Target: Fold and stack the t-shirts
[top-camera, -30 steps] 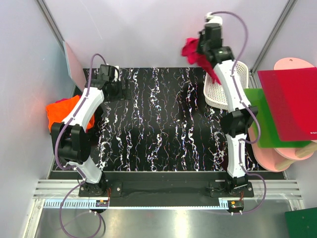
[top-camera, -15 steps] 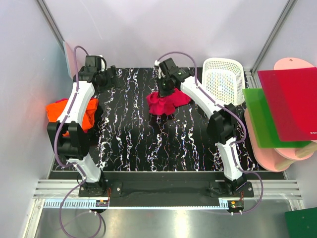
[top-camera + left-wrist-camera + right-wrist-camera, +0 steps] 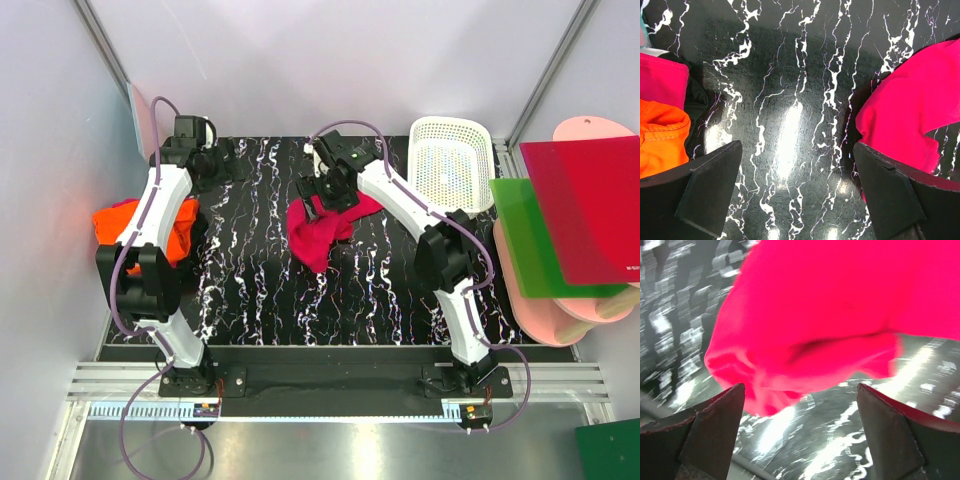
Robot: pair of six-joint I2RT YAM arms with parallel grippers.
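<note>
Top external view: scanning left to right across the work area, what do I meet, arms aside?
orange t-shirt → crimson t-shirt → white basket → green board → red board

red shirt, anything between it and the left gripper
Nothing visible does. Only bare marbled mat lies between the left gripper and the red shirt. The right gripper hangs open just above it, so the two arms might crowd each other there.
</note>
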